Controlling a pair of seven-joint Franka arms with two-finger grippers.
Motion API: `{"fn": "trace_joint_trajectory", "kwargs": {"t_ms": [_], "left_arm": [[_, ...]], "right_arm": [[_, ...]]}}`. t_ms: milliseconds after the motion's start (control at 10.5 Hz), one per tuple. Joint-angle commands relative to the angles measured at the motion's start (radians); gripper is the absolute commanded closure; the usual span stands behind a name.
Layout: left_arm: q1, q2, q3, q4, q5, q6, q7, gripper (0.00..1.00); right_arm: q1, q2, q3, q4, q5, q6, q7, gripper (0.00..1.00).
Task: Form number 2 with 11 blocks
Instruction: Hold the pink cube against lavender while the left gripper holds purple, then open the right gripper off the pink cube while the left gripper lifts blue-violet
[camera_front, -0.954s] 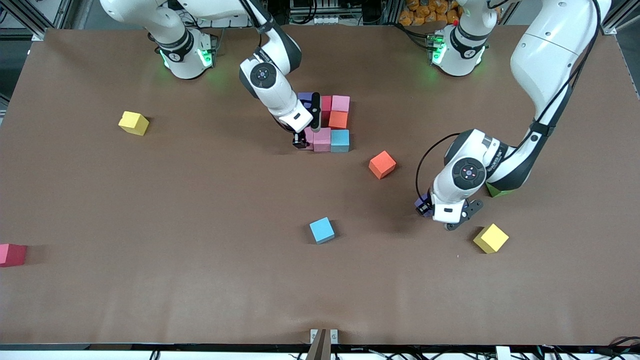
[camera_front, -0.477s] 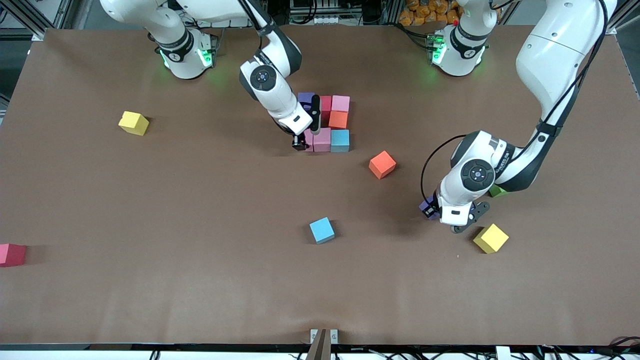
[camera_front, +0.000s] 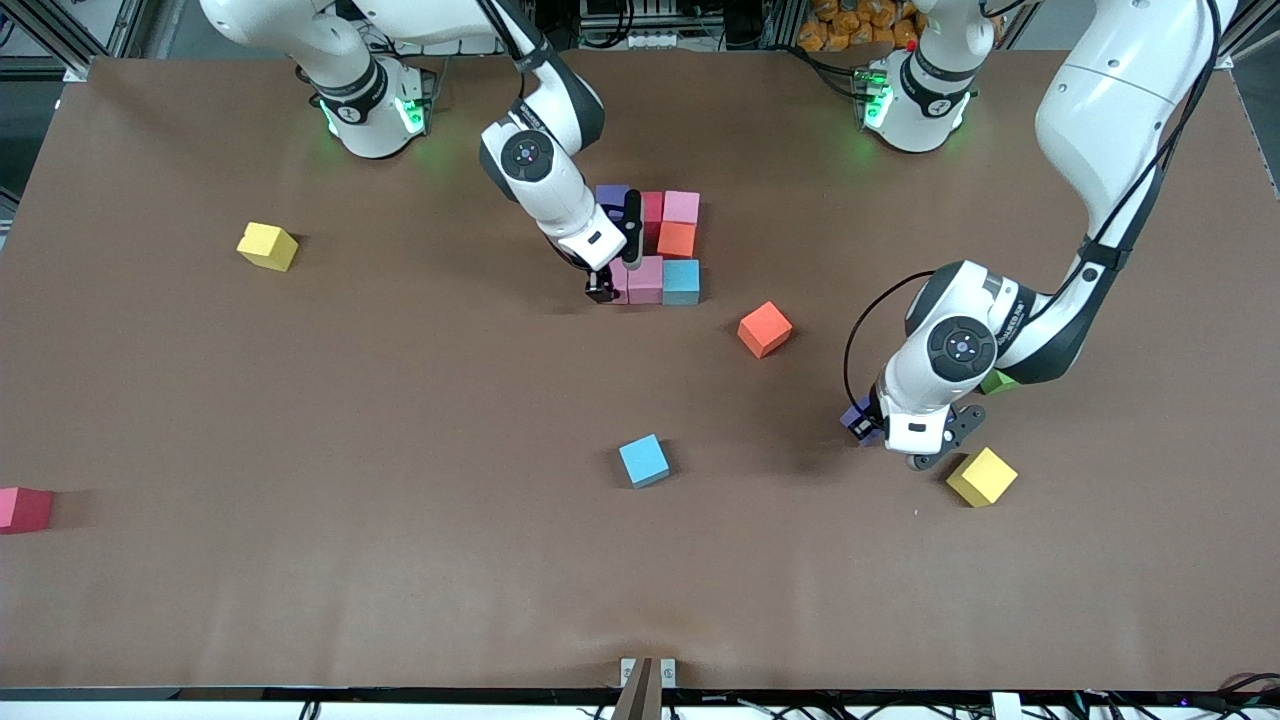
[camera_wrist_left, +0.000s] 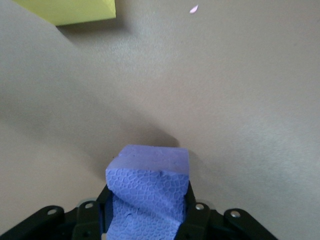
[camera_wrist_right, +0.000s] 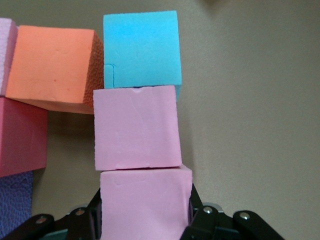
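Observation:
Part of the number 2 lies mid-table near the arms' bases: a purple block (camera_front: 612, 195), a red block (camera_front: 652, 207), a pink block (camera_front: 682, 206), an orange block (camera_front: 676, 239), then a pink block (camera_front: 645, 279) beside a light blue block (camera_front: 681, 281). My right gripper (camera_front: 601, 289) is opening around another pink block (camera_wrist_right: 145, 205), set on the table in line with those last two. My left gripper (camera_front: 864, 422) is shut on a purple block (camera_wrist_left: 148, 187), squeezing it, low over the table.
Loose blocks lie around: an orange one (camera_front: 764, 329), a light blue one (camera_front: 643, 460), a yellow one (camera_front: 981, 476) beside the left gripper, another yellow one (camera_front: 267, 246), and a red one (camera_front: 22, 508) at the table's edge. A green cube (camera_front: 997, 381) is half hidden under the left arm.
The left gripper has tightened on the purple block and shifted a little toward the left arm's end of the table. The right gripper has stayed at the pink block.

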Motion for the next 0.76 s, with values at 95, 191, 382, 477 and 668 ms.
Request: {"fn": "trace_joint_trajectory", "kwargs": {"t_ms": [95, 191, 382, 477, 668], "left_arm": [[0.004, -0.069, -0.016, -0.018, -0.041, -0.001, -0.058, 1.0], [0.004, -0.072, -0.038, -0.018, -0.041, -0.003, -0.105, 1.0], [-0.002, -0.072, -0.059, -0.02, -0.041, -0.01, -0.147, 1.0], [-0.002, -0.072, -0.073, -0.018, -0.041, -0.027, -0.167, 1.0], [-0.002, -0.072, -0.102, -0.018, -0.041, -0.045, -0.243, 1.0]], "right_arm": [[0.017, 0.011, -0.011, 0.025, 0.018, -0.003, 0.002, 0.29], [0.016, 0.015, -0.011, 0.025, 0.016, -0.003, -0.004, 0.01], [0.016, 0.015, -0.02, 0.025, 0.016, -0.003, -0.006, 0.0], [0.016, 0.008, -0.022, 0.033, 0.016, -0.006, -0.003, 0.0], [0.011, -0.017, -0.039, 0.044, 0.018, -0.04, -0.003, 0.0]]}}
